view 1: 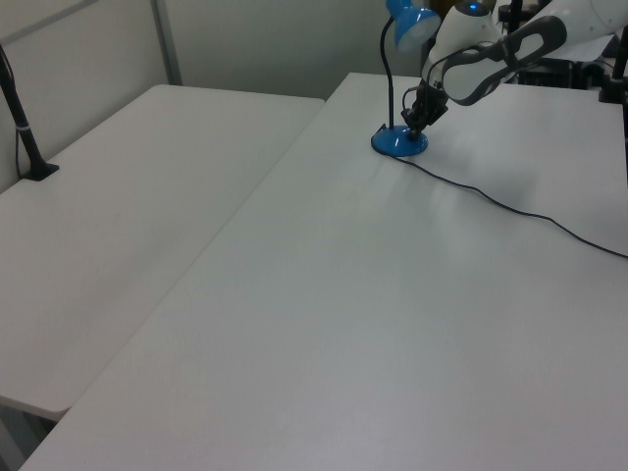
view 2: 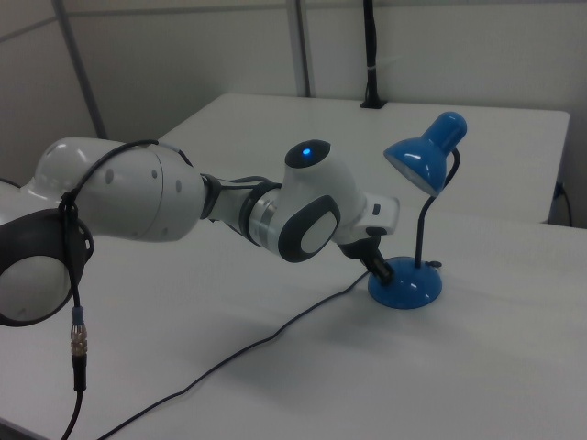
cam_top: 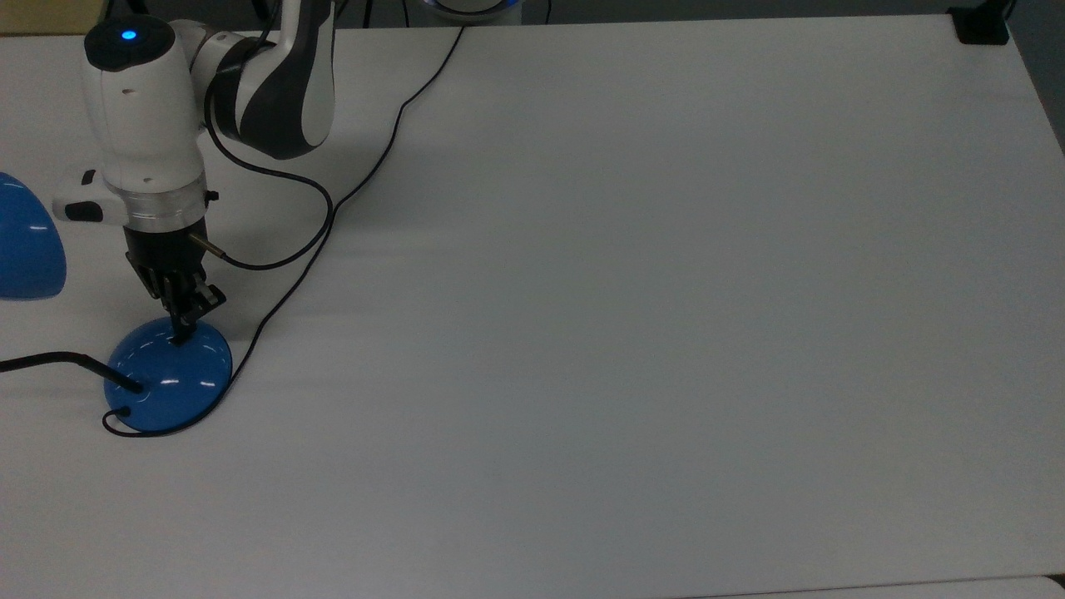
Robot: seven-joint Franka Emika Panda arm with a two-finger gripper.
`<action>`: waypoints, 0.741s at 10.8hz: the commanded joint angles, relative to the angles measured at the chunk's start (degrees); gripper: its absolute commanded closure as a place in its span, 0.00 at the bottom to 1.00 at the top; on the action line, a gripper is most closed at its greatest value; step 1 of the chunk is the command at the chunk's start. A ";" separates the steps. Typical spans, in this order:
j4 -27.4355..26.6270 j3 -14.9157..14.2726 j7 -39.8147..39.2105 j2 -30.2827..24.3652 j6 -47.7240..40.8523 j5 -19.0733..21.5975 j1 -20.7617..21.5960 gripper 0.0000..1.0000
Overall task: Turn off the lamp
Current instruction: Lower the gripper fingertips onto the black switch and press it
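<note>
The lamp stands at the top view's left: its glossy blue dome base (cam_top: 166, 387), a black neck running off the left edge, and its blue shade (cam_top: 25, 241). No pool of light lies on the table and the shade (view 2: 422, 158) is dark. My gripper (cam_top: 180, 334) points down with its fingers shut together, the tips touching the top of the base where the switch sits; the switch is hidden under them. The left view has the gripper (view 1: 415, 125) just above the base (view 1: 399, 145). In the right view the gripper (view 2: 379, 268) meets the base (view 2: 405, 287).
The lamp's thin black cord (cam_top: 402, 106) runs from the base across the table to the far edge. A sensor cable (cam_top: 274, 262) loops off my wrist. A black clamp (cam_top: 982, 25) sits at the far right corner. A second table (view 1: 147, 196) adjoins in the left view.
</note>
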 commanded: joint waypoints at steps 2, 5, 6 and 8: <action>-0.60 -0.24 0.18 0.62 1.42 -1.59 -0.09 1.00; -3.06 -0.07 -0.87 -1.39 -1.20 -1.85 0.00 1.00; -2.89 0.45 -0.87 -2.01 -4.09 -1.85 0.00 1.00; -2.71 3.60 -0.43 -5.96 -11.63 -1.76 0.26 1.00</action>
